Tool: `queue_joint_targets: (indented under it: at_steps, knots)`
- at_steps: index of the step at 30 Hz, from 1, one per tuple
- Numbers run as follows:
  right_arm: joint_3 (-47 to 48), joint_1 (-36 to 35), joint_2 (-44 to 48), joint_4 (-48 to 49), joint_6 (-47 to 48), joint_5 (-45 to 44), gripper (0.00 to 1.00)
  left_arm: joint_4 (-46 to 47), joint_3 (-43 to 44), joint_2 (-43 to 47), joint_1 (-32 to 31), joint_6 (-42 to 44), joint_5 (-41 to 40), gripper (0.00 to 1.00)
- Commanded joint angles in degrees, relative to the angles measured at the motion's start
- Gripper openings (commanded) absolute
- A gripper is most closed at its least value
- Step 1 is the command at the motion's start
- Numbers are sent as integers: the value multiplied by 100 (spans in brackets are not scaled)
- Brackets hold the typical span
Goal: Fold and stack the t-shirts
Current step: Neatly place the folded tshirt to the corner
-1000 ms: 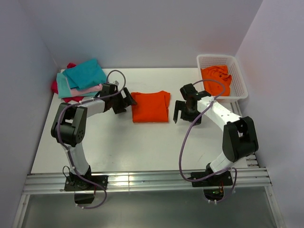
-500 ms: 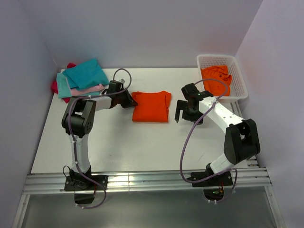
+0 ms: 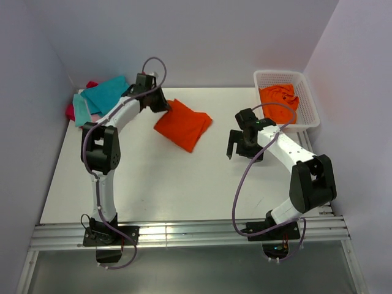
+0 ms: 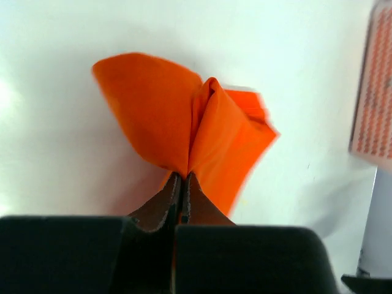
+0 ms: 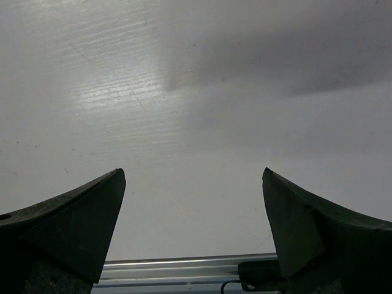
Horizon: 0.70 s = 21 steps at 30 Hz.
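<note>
A folded bright orange t-shirt [image 3: 182, 124] hangs skewed over the table [image 3: 153, 177] left of centre, lifted by its back-left corner. My left gripper [image 3: 160, 104] is shut on that corner. In the left wrist view the jaws [image 4: 182, 179] pinch the cloth [image 4: 159, 104] tightly and the fabric fans out above them. A stack of folded t-shirts sits at the back left: teal [image 3: 110, 93] on top, pale pink [image 3: 93, 114] and crimson [image 3: 71, 111] beneath. My right gripper [image 3: 242, 153] hovers open right of centre, and only bare table shows between its fingers [image 5: 79, 220].
A white lattice basket [image 3: 311, 107] stands at the back right with a crumpled orange t-shirt [image 3: 278, 98] inside. It shows blurred at the right edge of the left wrist view as the basket [image 4: 375, 92]. Walls close in on the left, back and right.
My left gripper has closed on the orange shirt's left edge, lifted it and swung it toward the back left, turning it askew. The right gripper has stayed open and almost still.
</note>
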<state>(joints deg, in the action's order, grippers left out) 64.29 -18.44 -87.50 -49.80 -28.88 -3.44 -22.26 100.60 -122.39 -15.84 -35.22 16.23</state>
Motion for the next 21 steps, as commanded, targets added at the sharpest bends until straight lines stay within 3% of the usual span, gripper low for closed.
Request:
queue_joint_targets:
  at_steps: [1,9,13,21]
  knots:
    - [-75,51,243,-56,32,-43,100,-647,1151,-91,221,481,-418,0]
    - [-522,51,462,-74,172,107,100,-1449,3570,-909,861,578,-454,0]
    - [-1040,42,603,-21,164,203,100,-966,3528,-594,1379,446,-340,7]
    - [-1147,-46,683,-82,76,318,100,-569,3581,-453,3058,42,389,6]
